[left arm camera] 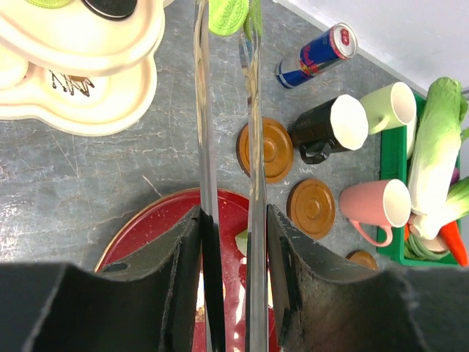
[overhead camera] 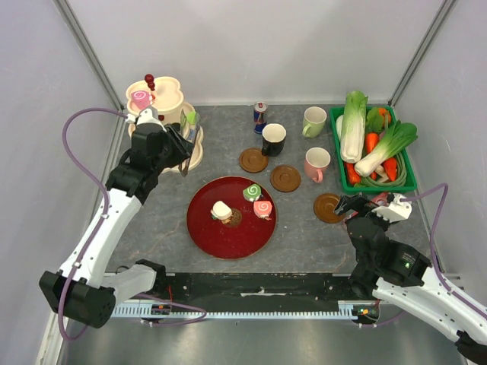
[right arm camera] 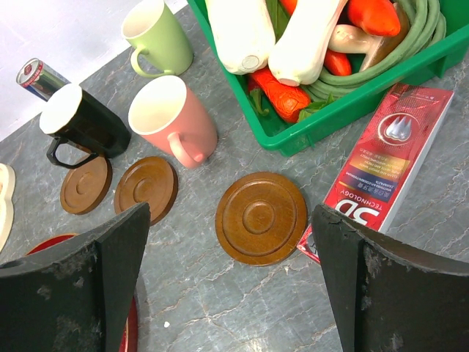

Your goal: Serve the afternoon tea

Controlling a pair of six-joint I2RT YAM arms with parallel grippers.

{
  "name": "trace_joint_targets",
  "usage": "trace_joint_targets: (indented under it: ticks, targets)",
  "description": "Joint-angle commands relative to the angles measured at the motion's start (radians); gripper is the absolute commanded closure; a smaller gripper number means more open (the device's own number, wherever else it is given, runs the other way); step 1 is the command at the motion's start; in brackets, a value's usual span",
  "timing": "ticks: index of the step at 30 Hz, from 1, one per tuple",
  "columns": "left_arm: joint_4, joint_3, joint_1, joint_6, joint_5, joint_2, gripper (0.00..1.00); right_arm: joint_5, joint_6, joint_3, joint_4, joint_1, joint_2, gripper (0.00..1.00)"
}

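My left gripper (left arm camera: 233, 220) is shut on a pair of metal tongs (left arm camera: 203, 110), and the tong tips pinch a green pastry (left arm camera: 227, 15) beside the cream tiered stand (overhead camera: 171, 91). A pink roll (overhead camera: 141, 99) sits on the stand's top tier. The red plate (overhead camera: 228, 236) carries a green swirl roll (overhead camera: 252, 192), a pink swirl roll (overhead camera: 263, 207) and a cream pastry (overhead camera: 222, 211). The black mug (overhead camera: 273, 138), pale green mug (overhead camera: 313, 121) and pink mug (overhead camera: 316, 163) stand on the table. My right gripper (right arm camera: 231, 242) hangs open and empty over a wooden coaster (right arm camera: 260, 216).
Two more coasters (overhead camera: 253, 160) (overhead camera: 285, 178) lie between plate and mugs. A drink can (overhead camera: 260, 115) stands at the back. A green crate (overhead camera: 374, 182) of toy vegetables fills the right side, with a red box (right arm camera: 388, 158) in front of it.
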Motion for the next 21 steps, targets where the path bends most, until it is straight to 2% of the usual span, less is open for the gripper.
trace_joint_targets:
  ticks: [1,12,21]
  targets:
    - [0.109,-0.004,0.034,0.027,0.039,0.032,0.56,0.040,0.014,0.013,0.003,0.000,-0.008,0.02]
    - [0.175,0.002,0.094,0.020,0.070,0.120,0.56,0.047,0.015,0.012,0.000,0.000,-0.003,0.02]
    - [0.188,0.022,0.109,0.025,0.036,0.164,0.56,0.047,0.018,0.007,0.002,0.000,0.000,0.02]
